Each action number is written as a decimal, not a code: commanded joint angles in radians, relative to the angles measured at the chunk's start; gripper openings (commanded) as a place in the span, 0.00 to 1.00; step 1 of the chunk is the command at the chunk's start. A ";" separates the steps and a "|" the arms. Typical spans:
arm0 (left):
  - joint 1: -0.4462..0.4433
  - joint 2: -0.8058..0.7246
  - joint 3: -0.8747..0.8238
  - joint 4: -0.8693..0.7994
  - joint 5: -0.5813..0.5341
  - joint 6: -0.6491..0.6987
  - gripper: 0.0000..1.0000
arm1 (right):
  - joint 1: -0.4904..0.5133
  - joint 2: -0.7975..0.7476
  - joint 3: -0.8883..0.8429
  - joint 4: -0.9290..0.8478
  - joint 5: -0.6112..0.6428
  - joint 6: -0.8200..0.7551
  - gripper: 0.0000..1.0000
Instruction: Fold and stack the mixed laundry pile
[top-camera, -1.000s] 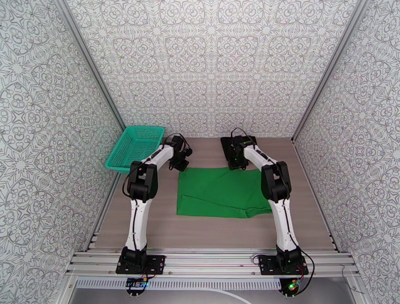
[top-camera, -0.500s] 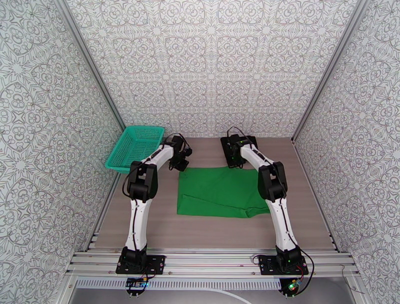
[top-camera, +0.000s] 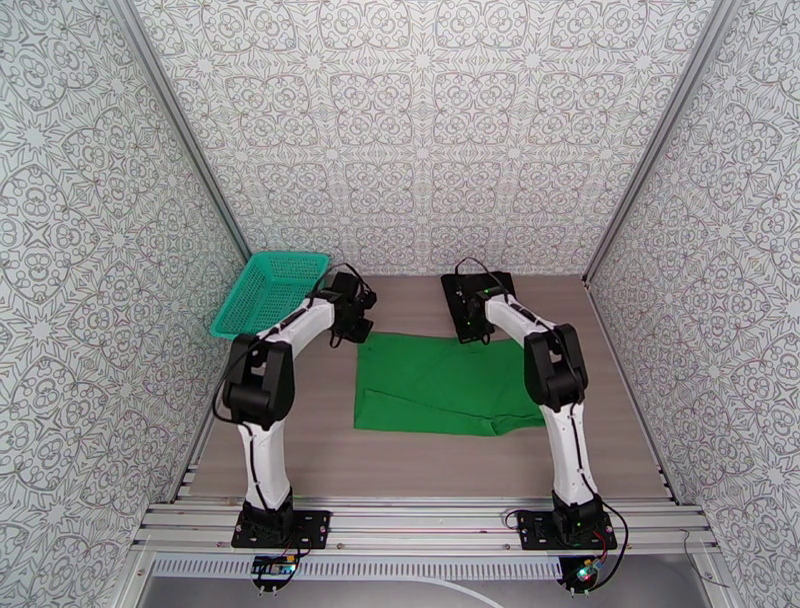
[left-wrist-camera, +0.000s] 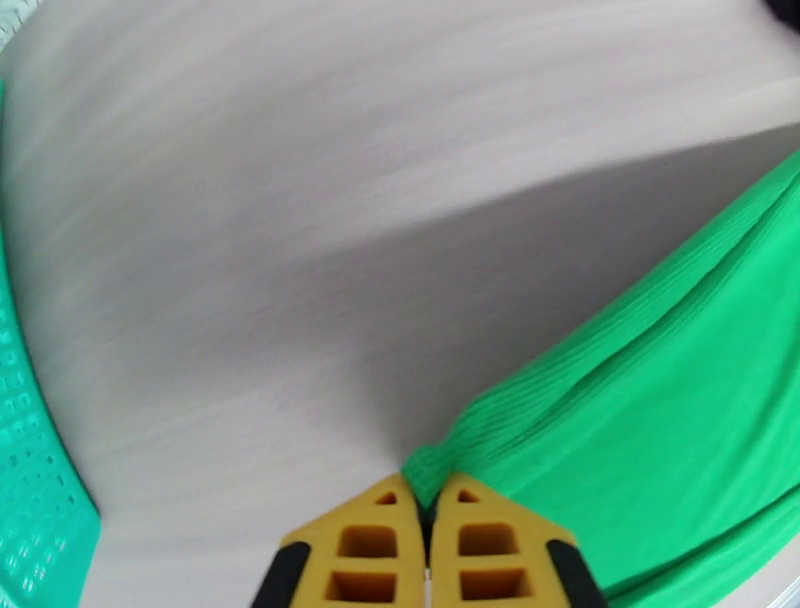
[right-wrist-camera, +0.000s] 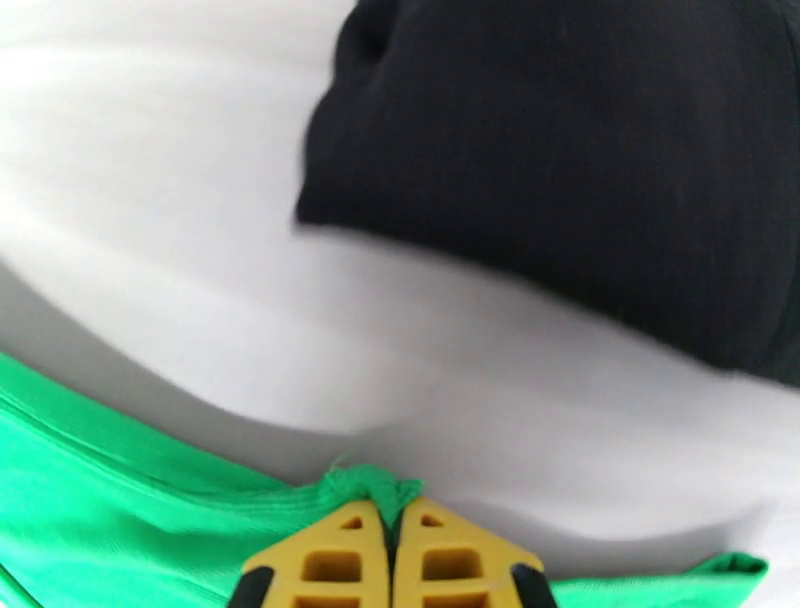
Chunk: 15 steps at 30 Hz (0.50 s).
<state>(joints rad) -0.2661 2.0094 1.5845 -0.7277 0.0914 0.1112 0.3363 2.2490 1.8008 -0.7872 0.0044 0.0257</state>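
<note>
A bright green T-shirt (top-camera: 440, 385) lies partly folded in the middle of the table. Its far-left corner (left-wrist-camera: 440, 470) is pinched between the yellow fingers of my left gripper (left-wrist-camera: 428, 500), which is shut on it. My right gripper (right-wrist-camera: 392, 520) is shut on the shirt's far edge (right-wrist-camera: 370, 487) near the far-right corner. The black garment (top-camera: 478, 298) lies folded flat just beyond the right gripper (top-camera: 468, 330), and it fills the upper right of the right wrist view (right-wrist-camera: 600, 170). The left gripper (top-camera: 352, 328) sits at the shirt's far-left corner.
A teal-green mesh basket (top-camera: 270, 296) rests tilted against the left wall, close to the left arm; its edge (left-wrist-camera: 30, 480) shows at the left of the left wrist view. Patterned walls enclose the table on three sides. Bare table lies in front of the shirt.
The right gripper has closed on the shirt's far edge. The left arm's elbow has swung left and toward its base, and its gripper has shifted slightly toward the basket with the shirt corner.
</note>
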 joint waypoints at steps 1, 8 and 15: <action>-0.029 -0.034 -0.055 0.070 -0.049 -0.034 0.00 | 0.015 -0.094 -0.108 0.143 0.011 -0.004 0.00; -0.052 -0.105 -0.163 0.138 -0.077 -0.074 0.00 | 0.026 -0.252 -0.355 0.383 0.035 0.042 0.00; -0.058 -0.189 -0.269 0.210 -0.091 -0.114 0.00 | 0.032 -0.357 -0.529 0.544 0.042 0.091 0.00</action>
<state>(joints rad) -0.3149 1.8748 1.3479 -0.5789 0.0231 0.0326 0.3550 1.9358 1.3212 -0.3576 0.0261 0.0799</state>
